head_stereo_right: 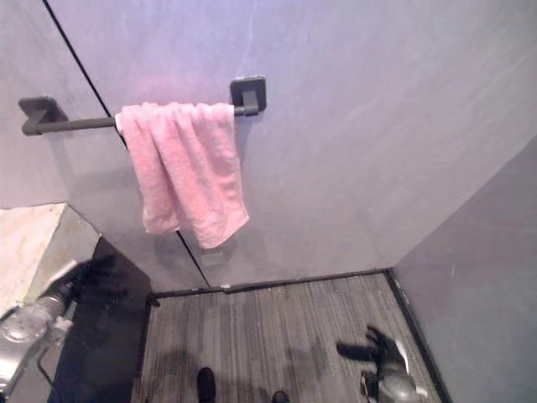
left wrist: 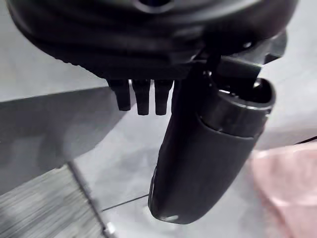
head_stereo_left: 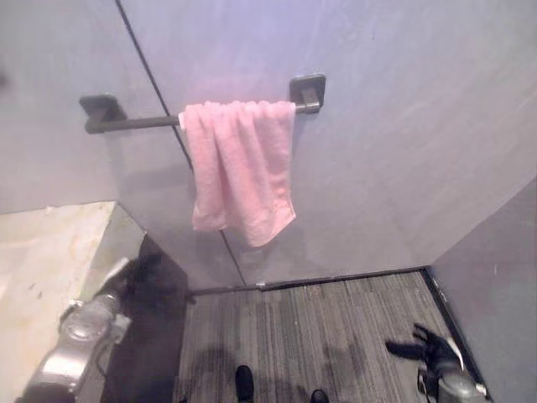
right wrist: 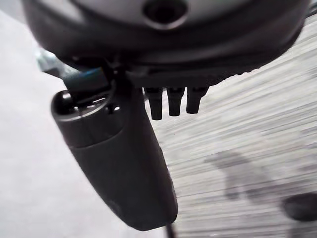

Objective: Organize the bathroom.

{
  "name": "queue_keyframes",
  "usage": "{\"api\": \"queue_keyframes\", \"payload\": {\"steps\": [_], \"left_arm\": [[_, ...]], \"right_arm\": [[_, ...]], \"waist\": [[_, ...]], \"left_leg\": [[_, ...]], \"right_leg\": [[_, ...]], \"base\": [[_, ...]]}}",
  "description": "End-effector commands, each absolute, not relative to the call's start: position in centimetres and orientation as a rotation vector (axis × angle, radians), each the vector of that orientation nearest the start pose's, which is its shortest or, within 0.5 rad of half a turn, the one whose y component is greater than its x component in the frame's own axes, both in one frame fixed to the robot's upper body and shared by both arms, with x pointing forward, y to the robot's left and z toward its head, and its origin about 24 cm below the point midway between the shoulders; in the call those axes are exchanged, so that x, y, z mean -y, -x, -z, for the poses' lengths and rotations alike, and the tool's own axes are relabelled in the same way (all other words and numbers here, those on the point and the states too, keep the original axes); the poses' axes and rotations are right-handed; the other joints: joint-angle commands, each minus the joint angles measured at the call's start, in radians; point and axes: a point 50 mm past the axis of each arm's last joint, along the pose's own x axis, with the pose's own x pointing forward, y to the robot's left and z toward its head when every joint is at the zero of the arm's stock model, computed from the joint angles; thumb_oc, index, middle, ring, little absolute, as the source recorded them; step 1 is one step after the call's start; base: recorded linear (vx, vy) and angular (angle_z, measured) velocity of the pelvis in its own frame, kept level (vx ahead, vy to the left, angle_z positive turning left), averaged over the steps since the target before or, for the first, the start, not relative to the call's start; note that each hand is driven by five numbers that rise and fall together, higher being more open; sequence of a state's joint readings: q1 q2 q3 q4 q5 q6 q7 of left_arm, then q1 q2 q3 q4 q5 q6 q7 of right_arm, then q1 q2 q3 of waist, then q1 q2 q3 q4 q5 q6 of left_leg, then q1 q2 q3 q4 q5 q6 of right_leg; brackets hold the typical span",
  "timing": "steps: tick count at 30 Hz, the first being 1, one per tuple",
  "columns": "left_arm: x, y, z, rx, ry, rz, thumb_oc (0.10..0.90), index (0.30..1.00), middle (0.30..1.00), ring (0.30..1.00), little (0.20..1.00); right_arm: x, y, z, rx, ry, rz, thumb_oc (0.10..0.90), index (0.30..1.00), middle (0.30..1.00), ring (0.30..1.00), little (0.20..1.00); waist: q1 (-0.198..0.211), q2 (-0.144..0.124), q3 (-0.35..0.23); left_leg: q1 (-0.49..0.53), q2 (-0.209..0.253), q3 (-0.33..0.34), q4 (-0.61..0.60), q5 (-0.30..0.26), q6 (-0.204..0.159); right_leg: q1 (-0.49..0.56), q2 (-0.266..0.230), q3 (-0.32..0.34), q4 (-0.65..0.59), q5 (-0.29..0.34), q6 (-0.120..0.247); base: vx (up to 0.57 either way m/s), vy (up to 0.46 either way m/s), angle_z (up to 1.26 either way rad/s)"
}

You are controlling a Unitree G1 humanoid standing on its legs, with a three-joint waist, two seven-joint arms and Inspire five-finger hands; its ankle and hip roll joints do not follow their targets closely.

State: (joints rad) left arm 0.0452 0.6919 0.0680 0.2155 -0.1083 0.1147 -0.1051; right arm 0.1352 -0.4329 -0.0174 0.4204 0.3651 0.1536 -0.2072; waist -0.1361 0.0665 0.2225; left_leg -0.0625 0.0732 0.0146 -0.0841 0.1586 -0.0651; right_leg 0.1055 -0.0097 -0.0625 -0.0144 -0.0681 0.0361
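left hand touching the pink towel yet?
Apart. In the left eye view the left hand sits low by the counter, with bare wall between it and the pink towel.

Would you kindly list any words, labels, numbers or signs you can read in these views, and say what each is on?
None: no readable text.
The pink towel, the dark towel bar, the grey wall and the striped floor are all unmarked.
Both robot hands, left and right, bear no legible label.
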Motion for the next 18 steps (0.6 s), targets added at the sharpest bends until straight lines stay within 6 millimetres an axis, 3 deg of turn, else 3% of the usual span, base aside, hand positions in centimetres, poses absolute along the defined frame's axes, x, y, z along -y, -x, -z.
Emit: {"api": "queue_keyframes", "payload": {"steps": [1,4,5,9,13,15,16,18], "left_arm": [[-33.2,-24.8,-10.8,-0.077,-0.663,-0.166,0.800,0.900,0.900,0.900,0.900],[-32.5,-24.9,-12.7,0.041,-0.644,-0.189,0.800,0.900,0.900,0.900,0.900],[-32.4,-25.0,-12.9,0.051,-0.641,-0.191,0.800,0.900,0.900,0.900,0.900],[-31.2,-25.1,-14.2,0.147,-0.584,-0.176,0.800,0.900,0.900,0.900,0.900],[-30.2,-25.3,-14.9,0.169,-0.458,-0.138,0.800,0.900,0.900,0.900,0.900],[-30.1,-25.4,-14.9,0.164,-0.443,-0.125,0.800,0.900,0.900,0.900,0.900],[-28.8,-25.9,-14.6,0.148,-0.170,-0.050,0.800,0.900,0.900,0.900,0.900],[-27.8,-26.6,-14.2,0.121,0.011,-0.003,0.800,0.900,0.900,0.900,0.900]], "right_arm": [[28.6,-21.6,0.2,-0.374,0.173,0.265,0.800,0.900,0.900,0.900,0.900],[27.7,-23.4,-4.7,-0.197,0.218,0.091,0.800,0.900,0.900,0.900,0.900],[27.6,-23.5,-5.3,-0.180,0.226,0.078,0.800,0.900,0.900,0.900,0.900],[27.1,-24.8,-10.8,-0.005,0.287,-0.038,0.800,0.900,0.900,0.900,0.900],[26.2,-25.7,-13.8,0.079,0.272,-0.100,0.800,0.900,0.900,0.900,0.900],[26.1,-25.8,-14.0,0.083,0.270,-0.105,0.800,0.900,0.900,0.900,0.900],[25.5,-26.4,-15.4,0.127,0.258,-0.135,0.800,0.900,0.900,0.900,0.900],[24.8,-27.1,-16.5,0.162,0.246,-0.163,0.800,0.900,0.900,0.900,0.900]], "waist": [[0.010,-0.038,-0.050],[0.011,-0.054,-0.062],[0.012,-0.056,-0.063],[0.024,-0.069,-0.077],[0.041,-0.074,-0.089],[0.042,-0.074,-0.089],[0.055,-0.075,-0.097],[0.062,-0.075,-0.103]], "left_leg": [[-0.028,0.026,0.032,0.038,-0.085,-0.004],[-0.022,0.034,0.043,0.032,-0.084,-0.009],[-0.021,0.035,0.045,0.032,-0.084,-0.010],[-0.010,0.042,0.056,0.023,-0.084,-0.016],[-0.003,0.044,0.065,0.019,-0.085,-0.019],[-0.003,0.045,0.066,0.019,-0.085,-0.019],[-0.004,0.043,0.066,0.021,-0.086,-0.020],[-0.001,0.043,0.067,0.022,-0.087,-0.022]], "right_leg": [[-0.107,0.009,-0.029,0.110,-0.039,0.021],[-0.103,0.014,-0.037,0.111,-0.047,0.022],[-0.102,0.014,-0.038,0.111,-0.048,0.022],[-0.091,0.019,-0.044,0.107,-0.054,0.022],[-0.076,0.021,-0.048,0.098,-0.058,0.022],[-0.075,0.021,-0.048,0.098,-0.059,0.022],[-0.065,0.022,-0.051,0.091,-0.060,0.022],[-0.058,0.021,-0.057,0.086,-0.060,0.023]], "base": [[0.05,-0.067,0.07],[0.05,-0.038,0.03],[0.06,-0.023,-0.01],[0.05,0.002,-0.02],[0.04,0.016,-0.03],[0.02,0.012,-0.04],[0.04,0.020,-0.01],[0.04,0.015,0.01]]}}
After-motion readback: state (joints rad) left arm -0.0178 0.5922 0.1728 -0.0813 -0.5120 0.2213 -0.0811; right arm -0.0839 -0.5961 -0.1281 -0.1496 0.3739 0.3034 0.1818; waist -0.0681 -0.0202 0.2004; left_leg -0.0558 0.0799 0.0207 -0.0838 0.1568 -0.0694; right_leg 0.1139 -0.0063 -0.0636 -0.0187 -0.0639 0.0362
